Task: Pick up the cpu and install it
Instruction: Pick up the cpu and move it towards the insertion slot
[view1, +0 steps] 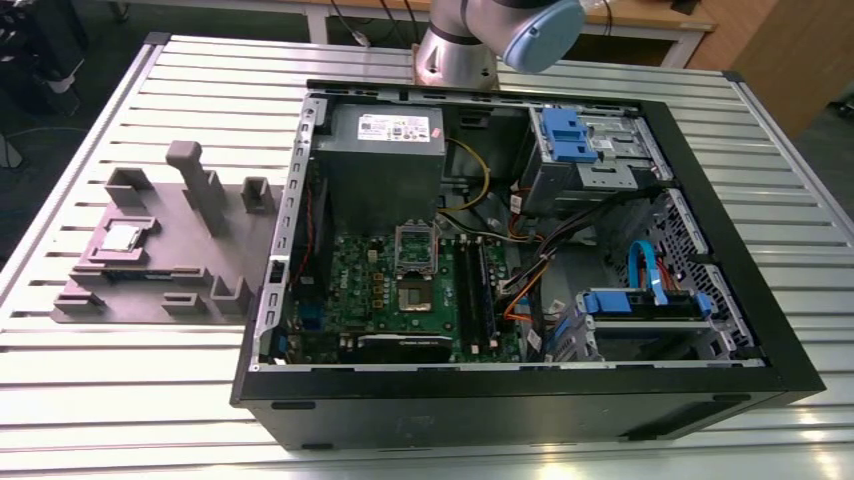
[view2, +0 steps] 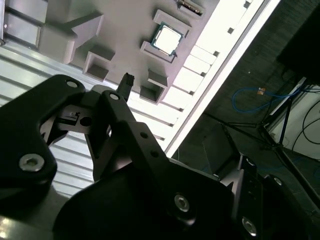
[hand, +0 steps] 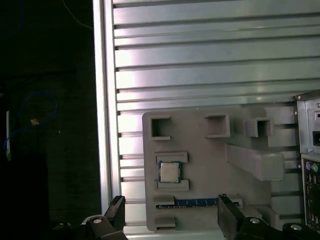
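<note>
The cpu is a small square chip with a shiny metal top, lying in a recess of the grey fixture on the slatted table, at the exterior view's left of the computer case. Both wrist views look down on the cpu from well above. My gripper is open, and its two black fingers stand wide apart with nothing between them. It hangs high over the fixture, apart from the chip. Inside the case, the green motherboard carries the socket with its silver frame raised.
The open case holds a grey power supply, blue drive brackets and loose cables. The fixture has several raised posts and a blue strip. The table's edge runs close beside the fixture.
</note>
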